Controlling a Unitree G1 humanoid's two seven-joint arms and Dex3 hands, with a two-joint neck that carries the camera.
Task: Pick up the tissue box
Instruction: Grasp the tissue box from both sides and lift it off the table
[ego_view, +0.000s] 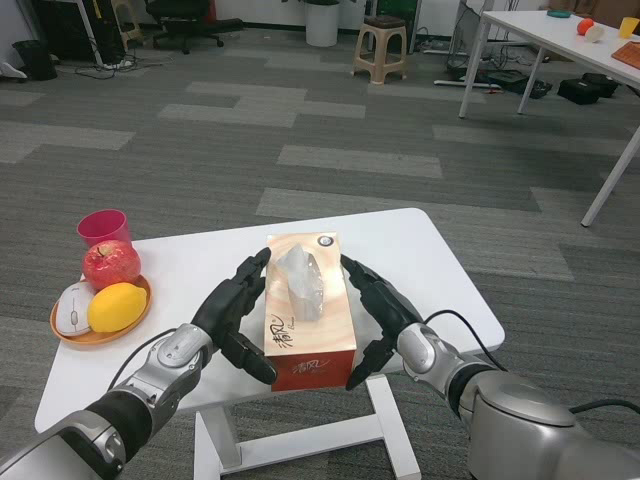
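Currently the tissue box (308, 312) sits at the desk's (420, 250) near edge, left hand (238, 318) and right hand (380, 318) spread flat against its long sides; press inward evenly, then lift straight, keeping it level.

Orange tissue box (305, 320), pink cup (104, 227)

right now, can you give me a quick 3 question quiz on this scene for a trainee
1. True or false: the tissue box lies between the left hand and the right hand.
2. What sits behind the plate? A) pink cup B) blue bowl C) green bottle
3. Which yellow fruit lies on the plate?

Key: 1 true; 2 A, the pink cup; 3 the lemon, beside the apple.
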